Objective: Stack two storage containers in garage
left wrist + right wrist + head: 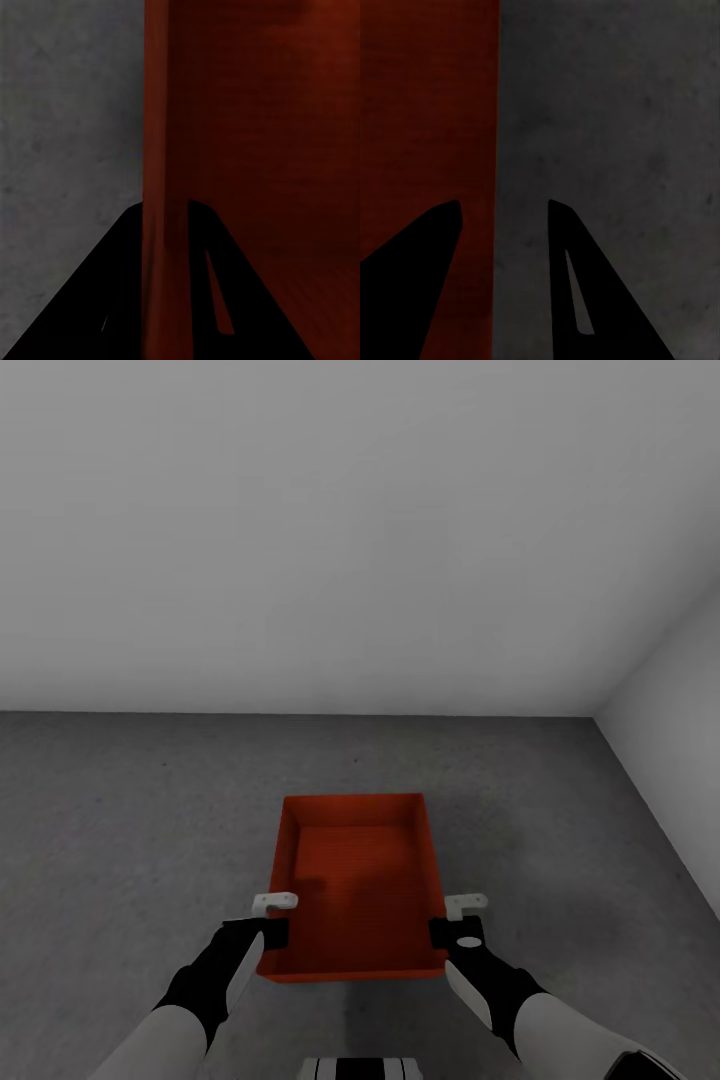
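Here I see one red-orange rectangular plastic storage container (355, 885) with straight walls and no lid, sitting low over the dark grey speckled concrete floor (130, 830) of the garage, in front of a plain white wall (300, 530); a second white wall (670, 690) closes the corner at the right. Whether the bin rests on the concrete or hangs just above it, I cannot tell.

My left end effector (263, 932) is at the bin's left long wall, near its closest corner. In the left wrist view that end effector (166, 225) has its two dark fingers (112, 300) on either side of the container's wall (161, 150), close against it, so it is clamped on the rim.

My right end effector (452, 932) is at the right long wall, opposite the left one. In the right wrist view this end effector (502, 217) straddles the wall's edge with clear gaps around it, one finger (412, 270) over the red interior (427, 112) and the other over the floor (622, 112), so it is released.
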You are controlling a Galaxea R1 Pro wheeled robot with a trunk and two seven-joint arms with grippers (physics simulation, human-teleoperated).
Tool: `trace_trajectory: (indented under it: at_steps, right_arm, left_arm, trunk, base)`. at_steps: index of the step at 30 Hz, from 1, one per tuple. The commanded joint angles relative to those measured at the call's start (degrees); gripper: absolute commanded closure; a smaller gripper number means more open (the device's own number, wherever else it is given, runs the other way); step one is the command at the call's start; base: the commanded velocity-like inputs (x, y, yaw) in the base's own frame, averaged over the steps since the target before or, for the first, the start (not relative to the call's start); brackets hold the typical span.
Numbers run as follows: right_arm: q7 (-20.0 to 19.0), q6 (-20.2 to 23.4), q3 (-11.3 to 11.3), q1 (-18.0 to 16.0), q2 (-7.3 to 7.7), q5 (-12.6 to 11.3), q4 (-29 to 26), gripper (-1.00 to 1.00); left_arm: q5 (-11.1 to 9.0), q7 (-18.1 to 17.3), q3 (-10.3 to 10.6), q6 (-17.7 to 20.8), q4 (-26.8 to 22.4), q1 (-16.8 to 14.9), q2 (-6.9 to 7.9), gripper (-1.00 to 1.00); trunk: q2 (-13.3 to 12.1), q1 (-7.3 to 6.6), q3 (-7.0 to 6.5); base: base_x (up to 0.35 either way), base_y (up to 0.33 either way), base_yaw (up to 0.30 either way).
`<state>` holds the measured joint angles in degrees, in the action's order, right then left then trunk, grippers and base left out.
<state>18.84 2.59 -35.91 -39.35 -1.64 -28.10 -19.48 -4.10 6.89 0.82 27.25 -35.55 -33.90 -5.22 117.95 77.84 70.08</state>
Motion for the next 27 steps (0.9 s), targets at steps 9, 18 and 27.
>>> trace_trajectory:
  at_steps: [9,18,27]
  right_arm:
    - [0.4,0.4,-0.2,0.0,-1.06,-0.9,-0.2,1.0]
    - [0.3,1.1,-0.2,0.0,-1.06,-0.9,-0.1,-1.0]
    - [0.3,0.8,-0.2,0.0,-1.05,-1.1,0.0,-1.0]
  left_arm:
    - [1.7,2.1,-0.3,-0.1,-0.2,0.0,-0.05,1.0]
    - [1.3,2.1,-0.3,-0.1,-0.1,0.0,0.01,-1.0]
    - [1.6,2.1,-0.5,-0.2,4.6,0.0,0.01,-1.0]
  trunk:
    - [0.0,-0.01,0.04]
    - [0.0,-0.01,0.04]
    - [0.0,-0.01,0.04]
  base:
    - [0.0,0.0,0.0]
    - [0.0,0.0,0.0]
    - [0.0,0.0,0.0]
